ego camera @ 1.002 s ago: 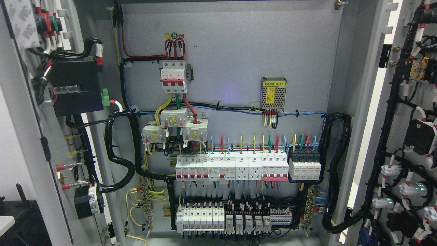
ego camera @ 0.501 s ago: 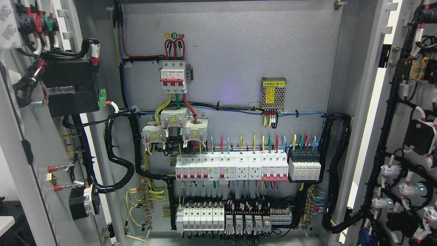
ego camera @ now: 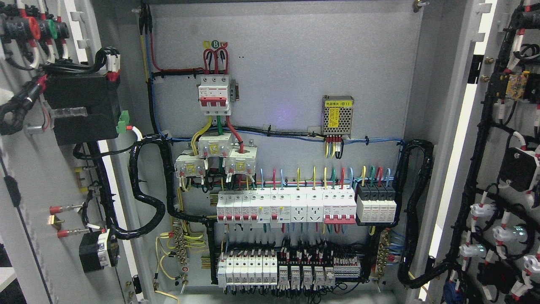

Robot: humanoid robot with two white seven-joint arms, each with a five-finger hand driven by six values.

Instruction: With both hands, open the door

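Neither hand of mine showed, so their state I could not tell, while the left door (ego camera: 25, 177) and right door (ego camera: 506, 169) stood swung wide, stiff and component-heavy, best held by their bare edges.

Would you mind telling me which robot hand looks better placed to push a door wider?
Neither can be judged: no robot hand is in view. The left door and right door both already stand open, showing the cabinet inside.
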